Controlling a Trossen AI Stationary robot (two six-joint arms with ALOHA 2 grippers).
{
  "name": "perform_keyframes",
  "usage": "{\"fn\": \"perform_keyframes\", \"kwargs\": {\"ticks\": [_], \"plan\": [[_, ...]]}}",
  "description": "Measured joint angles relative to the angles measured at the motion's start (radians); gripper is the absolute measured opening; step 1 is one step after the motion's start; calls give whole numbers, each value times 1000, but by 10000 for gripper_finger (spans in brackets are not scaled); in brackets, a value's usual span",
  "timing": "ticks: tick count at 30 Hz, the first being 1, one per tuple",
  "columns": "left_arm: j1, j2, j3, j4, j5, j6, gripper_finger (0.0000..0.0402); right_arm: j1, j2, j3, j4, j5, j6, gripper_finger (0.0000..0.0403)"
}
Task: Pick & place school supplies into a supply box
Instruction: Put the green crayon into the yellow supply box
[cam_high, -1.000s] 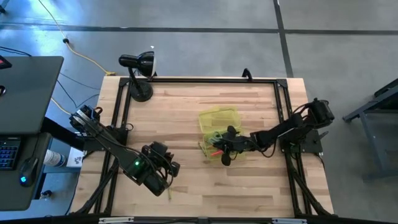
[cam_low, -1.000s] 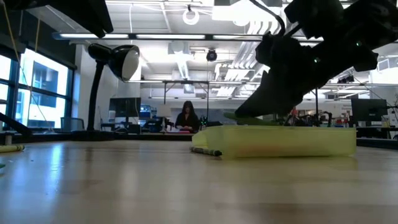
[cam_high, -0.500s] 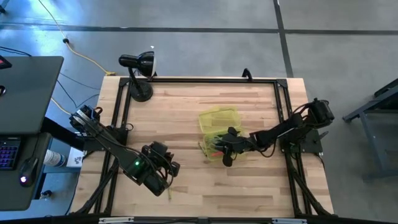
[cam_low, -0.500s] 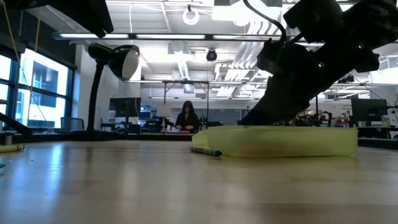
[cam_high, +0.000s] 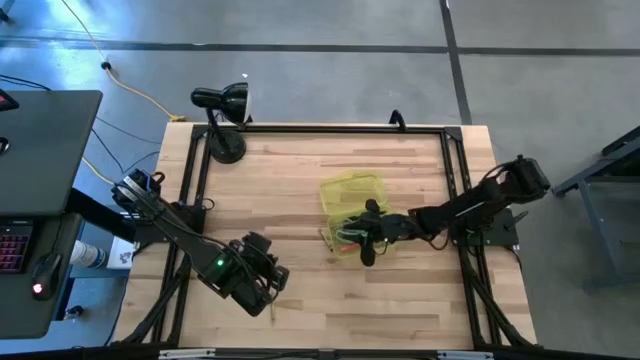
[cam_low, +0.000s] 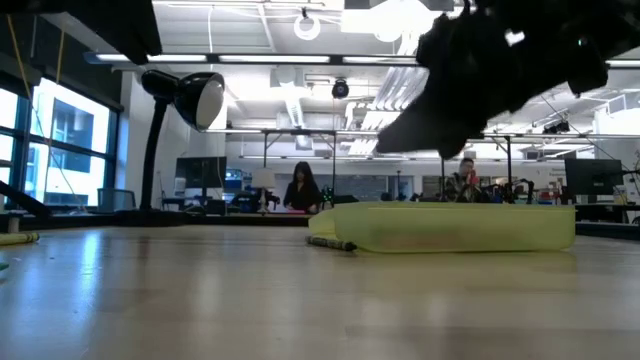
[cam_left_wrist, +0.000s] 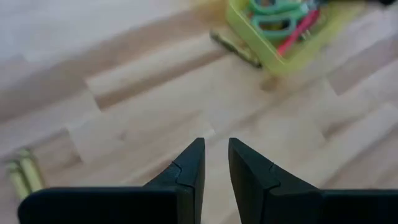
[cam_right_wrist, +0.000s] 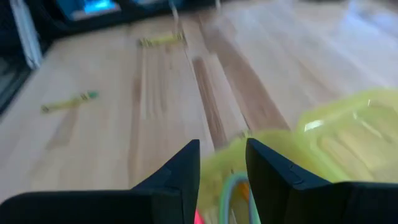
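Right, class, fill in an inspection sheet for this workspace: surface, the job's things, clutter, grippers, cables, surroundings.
Surface: wooden table with a black frame.
Job's things: yellow-green box, lid open; green scissors and a red marker inside it; a dark pencil on the table beside the box; yellow pencils farther off.
Clutter: black desk lamp at a far corner.
Grippers: right gripper open above the box, holding nothing; left gripper over bare wood, fingers slightly apart, empty.
Cables: yellow cable on the floor.
Surroundings: desk with a laptop; people in the room behind.
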Motion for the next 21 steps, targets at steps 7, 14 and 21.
{"fn": "perform_keyframes", "kwargs": {"ticks": [7,14,21], "plan": [[0,39,0,7,77,-13,101,0,-92,0,1,-23,-3,107],[1,49,-1,18,77,-12,101,0,-117,0,-4,-110,-3,107],[0,70,1,278,309,21,101,0,-116,0,-39,-116,-3,107]]}}
